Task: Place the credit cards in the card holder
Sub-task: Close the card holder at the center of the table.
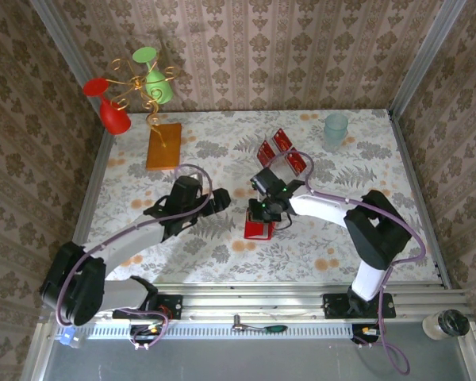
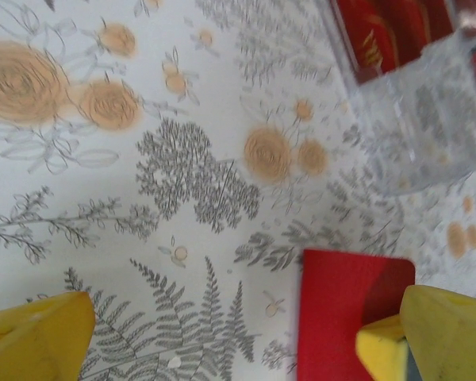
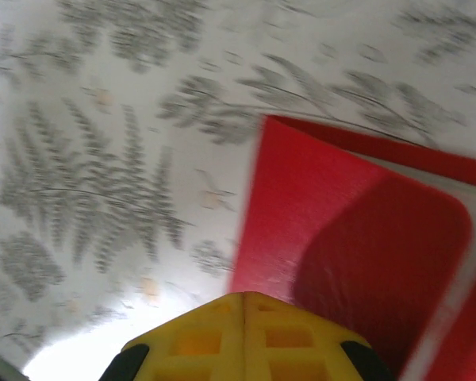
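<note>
The card holder (image 1: 259,230) is a flat red wallet lying on the floral table in front of the right arm. My right gripper (image 1: 265,211) hovers over its far edge. In the right wrist view the yellow fingers (image 3: 244,337) are shut with nothing visible between them, and the wallet (image 3: 341,214) shows a paler inside edge at the right. My left gripper (image 1: 222,202) is open just left of the wallet. The wallet's corner (image 2: 341,309) lies by its right finger (image 2: 440,333). Several red credit cards (image 1: 282,151) lie fanned further back; the cards (image 2: 381,32) are blurred.
An orange-brown slab (image 1: 163,145) lies at the back left below a wire stand with red and green glasses (image 1: 139,83). A clear cup (image 1: 335,129) stands at the back right. A blurred translucent shape (image 2: 420,119) sits in front of the cards.
</note>
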